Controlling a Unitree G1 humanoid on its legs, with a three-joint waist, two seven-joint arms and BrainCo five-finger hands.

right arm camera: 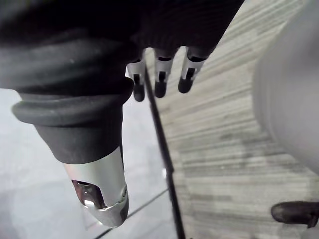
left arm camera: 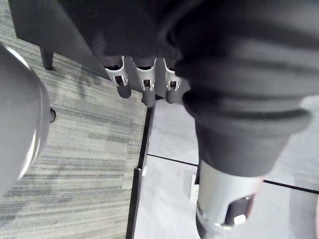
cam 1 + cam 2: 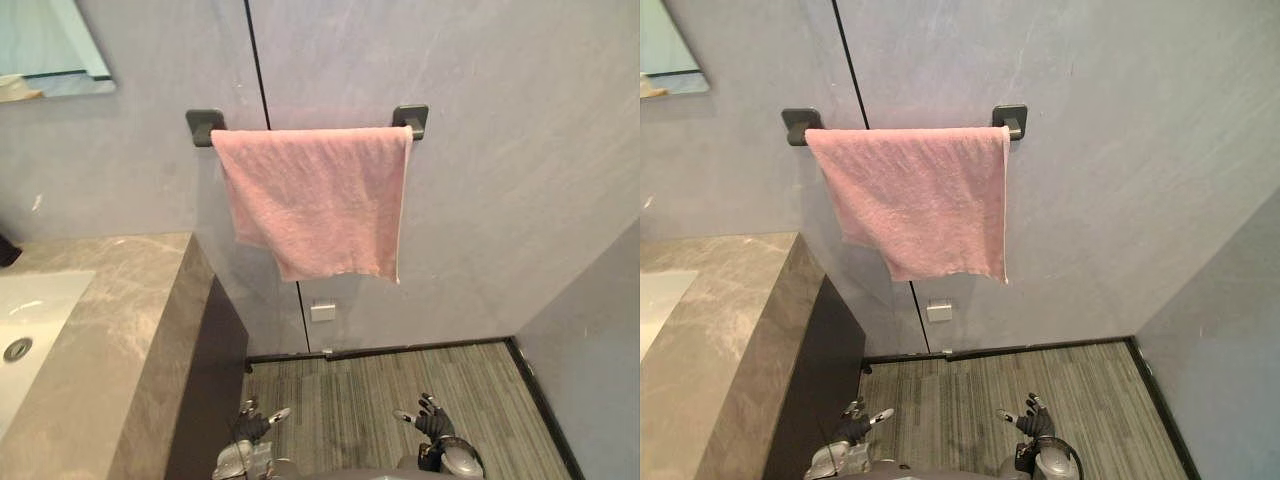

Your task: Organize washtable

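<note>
A pink towel (image 3: 315, 200) hangs folded over a wall rail between two dark brackets (image 3: 205, 125), its lower edge uneven. The grey marble washtable (image 3: 120, 320) runs along the left, with a white sink (image 3: 30, 320) set in it. Both hands hang low over the floor, far below the towel. My left hand (image 3: 255, 425) is open with nothing in it, and in the left wrist view its fingers (image 2: 144, 82) slant down toward the floor. My right hand (image 3: 432, 418) is also open and empty, its fingers (image 1: 159, 79) relaxed.
A mirror (image 3: 50, 45) is on the wall above the washtable. A dark cabinet front (image 3: 215, 380) stands under the counter. A white socket (image 3: 322, 312) sits low on the wall. Striped grey flooring (image 3: 400, 380) lies between the cabinet and the right-hand wall (image 3: 600, 350).
</note>
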